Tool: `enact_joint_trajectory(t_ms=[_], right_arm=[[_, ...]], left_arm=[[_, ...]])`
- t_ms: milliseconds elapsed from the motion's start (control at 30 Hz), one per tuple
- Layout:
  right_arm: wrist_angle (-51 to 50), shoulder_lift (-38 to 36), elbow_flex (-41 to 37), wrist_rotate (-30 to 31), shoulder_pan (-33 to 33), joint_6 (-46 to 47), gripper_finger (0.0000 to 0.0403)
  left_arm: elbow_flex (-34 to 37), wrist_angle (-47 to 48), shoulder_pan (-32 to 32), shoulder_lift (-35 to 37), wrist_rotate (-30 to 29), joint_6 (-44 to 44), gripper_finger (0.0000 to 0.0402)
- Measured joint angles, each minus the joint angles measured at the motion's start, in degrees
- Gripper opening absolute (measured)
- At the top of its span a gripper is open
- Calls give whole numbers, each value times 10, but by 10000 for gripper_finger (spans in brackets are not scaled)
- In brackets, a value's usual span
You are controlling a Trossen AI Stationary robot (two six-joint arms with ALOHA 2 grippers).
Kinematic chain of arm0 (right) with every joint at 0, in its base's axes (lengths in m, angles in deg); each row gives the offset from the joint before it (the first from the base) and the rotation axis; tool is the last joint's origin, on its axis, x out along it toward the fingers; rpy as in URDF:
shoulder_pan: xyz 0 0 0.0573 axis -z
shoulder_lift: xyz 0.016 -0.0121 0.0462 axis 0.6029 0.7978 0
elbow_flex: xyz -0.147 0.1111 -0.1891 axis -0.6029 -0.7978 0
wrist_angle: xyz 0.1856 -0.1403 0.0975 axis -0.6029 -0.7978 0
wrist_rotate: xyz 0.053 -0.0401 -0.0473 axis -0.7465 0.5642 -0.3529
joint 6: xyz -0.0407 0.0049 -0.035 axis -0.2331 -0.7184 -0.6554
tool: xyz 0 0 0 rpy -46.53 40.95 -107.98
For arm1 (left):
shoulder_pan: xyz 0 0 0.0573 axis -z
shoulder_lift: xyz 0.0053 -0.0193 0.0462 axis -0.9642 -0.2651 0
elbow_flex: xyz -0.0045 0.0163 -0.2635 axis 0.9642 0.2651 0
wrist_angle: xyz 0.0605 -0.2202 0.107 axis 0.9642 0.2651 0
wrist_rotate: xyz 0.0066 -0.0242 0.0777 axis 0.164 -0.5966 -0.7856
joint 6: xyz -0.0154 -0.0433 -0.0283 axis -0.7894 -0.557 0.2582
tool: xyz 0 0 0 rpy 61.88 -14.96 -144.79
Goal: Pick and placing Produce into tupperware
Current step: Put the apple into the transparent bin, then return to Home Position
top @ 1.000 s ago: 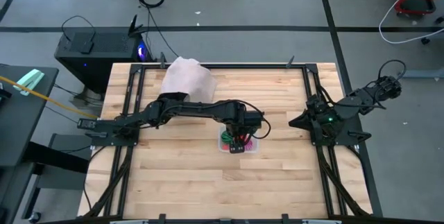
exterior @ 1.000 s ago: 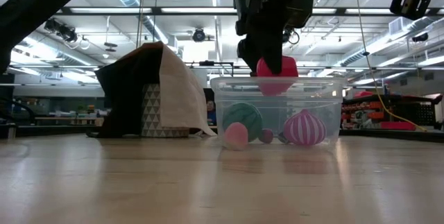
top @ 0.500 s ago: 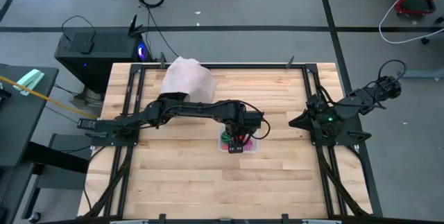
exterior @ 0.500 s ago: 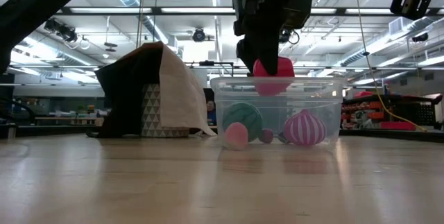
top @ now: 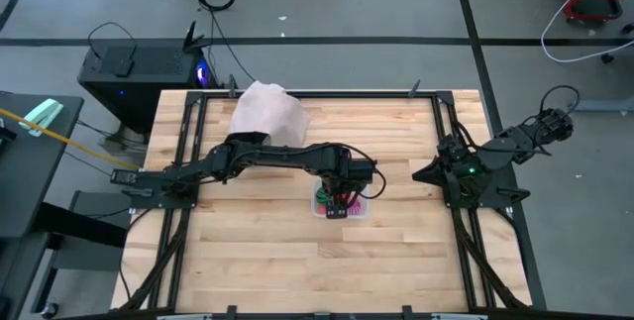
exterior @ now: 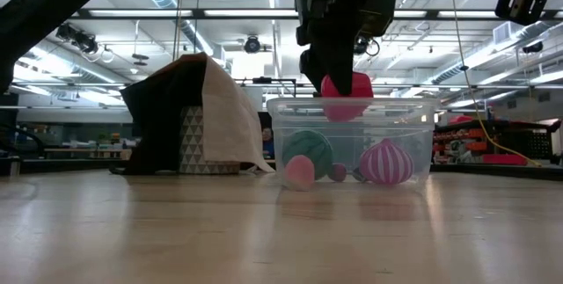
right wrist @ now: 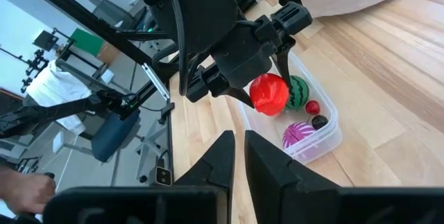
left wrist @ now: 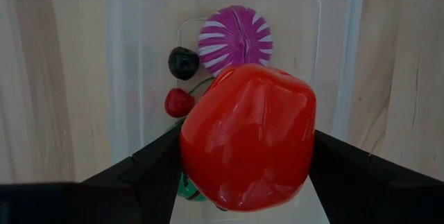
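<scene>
The wooden counter (top: 297, 261) has a pale bag (top: 269, 112) at its far side. Near the middle sits the clear tupperware (exterior: 422, 134), already holding a green striped melon (exterior: 308, 150), a purple-and-white striped bulb (left wrist: 236, 37), a little red cherry (left wrist: 178, 102) and a dark one (left wrist: 183, 62). The left tool (exterior: 339, 77) hangs right over the tub, pinching a red pepper (left wrist: 248, 137). The right tool (right wrist: 236, 158), fingers nearly pressed together, waits at the counter's right edge.

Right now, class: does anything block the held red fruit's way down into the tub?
Nothing visible does. The left gripper holds the red fruit just above the open tub; the pieces inside lie low on its floor.
</scene>
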Motion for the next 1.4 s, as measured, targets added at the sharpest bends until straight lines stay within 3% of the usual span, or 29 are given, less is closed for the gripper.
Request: enact_joint_trajectory(t_ms=[400,700,833,1133,1267,1400], right_arm=[[0,0,0,0,0,0,41],[0,0,0,0,0,0,41],[0,0,0,0,0,0,41],[0,0,0,0,0,0,41],[0,0,0,2,0,-1,41],[0,0,0,6,0,-1,41]], left_arm=[[0,0,0,0,0,3,313],[0,0,0,0,0,4,308],[-3,2,0,1,0,35,293],[-4,-1,-22,75,-10,26,219],[-3,-133,-20,118,-10,18,175],[-5,-398,-15,154,-15,0,100]])
